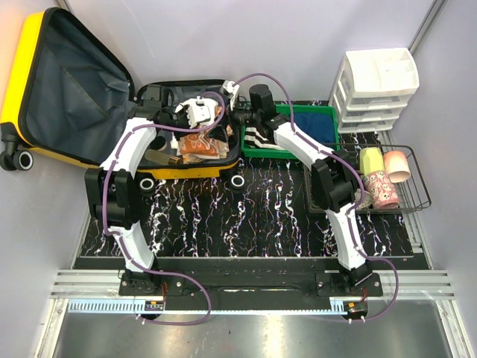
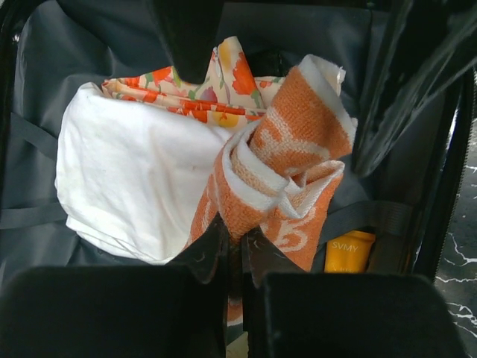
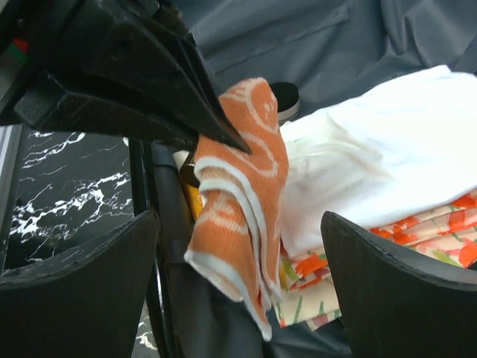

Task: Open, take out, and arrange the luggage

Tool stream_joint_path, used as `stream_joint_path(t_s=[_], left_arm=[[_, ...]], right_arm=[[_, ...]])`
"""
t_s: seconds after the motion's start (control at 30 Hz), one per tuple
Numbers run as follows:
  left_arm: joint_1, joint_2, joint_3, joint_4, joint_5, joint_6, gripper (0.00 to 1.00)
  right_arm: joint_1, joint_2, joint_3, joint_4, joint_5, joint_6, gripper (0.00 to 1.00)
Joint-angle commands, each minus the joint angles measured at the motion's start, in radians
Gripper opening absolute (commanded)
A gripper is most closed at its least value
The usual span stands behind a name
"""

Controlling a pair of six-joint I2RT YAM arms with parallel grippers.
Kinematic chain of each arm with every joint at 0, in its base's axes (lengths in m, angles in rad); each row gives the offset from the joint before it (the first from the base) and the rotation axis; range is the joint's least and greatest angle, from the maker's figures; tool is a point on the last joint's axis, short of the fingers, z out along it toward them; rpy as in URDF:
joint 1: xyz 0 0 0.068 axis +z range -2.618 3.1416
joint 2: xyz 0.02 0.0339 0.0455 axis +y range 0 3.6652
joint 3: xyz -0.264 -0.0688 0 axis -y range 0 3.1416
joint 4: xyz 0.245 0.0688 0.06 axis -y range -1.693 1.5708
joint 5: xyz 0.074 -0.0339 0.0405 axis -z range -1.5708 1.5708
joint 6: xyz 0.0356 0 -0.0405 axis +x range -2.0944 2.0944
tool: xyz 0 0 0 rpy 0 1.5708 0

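Left gripper (image 1: pixel 200 119) hangs over the open yellow suitcase (image 1: pixel 190 171) at the far left of the table (image 1: pixel 268 216) — lid up; right gripper (image 1: pixel 242 117) sits at its right edge, beside a green tray (image 1: pixel 320 119). Left wrist: fingers (image 2: pixel 206 250) pinched on an orange towel (image 2: pixel 298 149) (white cloth (image 2: pixel 134 179) beside it). Right wrist: fingers spread wide — towel hanging between them.
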Motion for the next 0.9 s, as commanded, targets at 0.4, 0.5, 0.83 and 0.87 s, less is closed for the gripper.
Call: stream_joint_path(t_s=[0.4, 0.5, 0.83, 0.87], left_arm=[[-0.043, -0.071, 0.024, 0.077, 0.087, -0.079, 0.00], [-0.044, -0.076, 0.033, 0.078, 0.088, -0.092, 0.00], [-0.032, -0.140, 0.046, 0.165, 0.030, -0.291, 0.70], [-0.026, -0.149, 0.044, 0.178, 0.029, -0.321, 0.77]], right_arm=[[0.012, -0.030, -0.076, 0.212, 0.041, 0.053, 0.60], [0.012, -0.040, -0.067, 0.178, 0.029, 0.042, 0.32], [-0.029, -0.193, -0.088, 0.238, 0.086, 0.122, 0.00], [-0.052, -0.205, -0.094, 0.244, 0.086, 0.136, 0.00]])
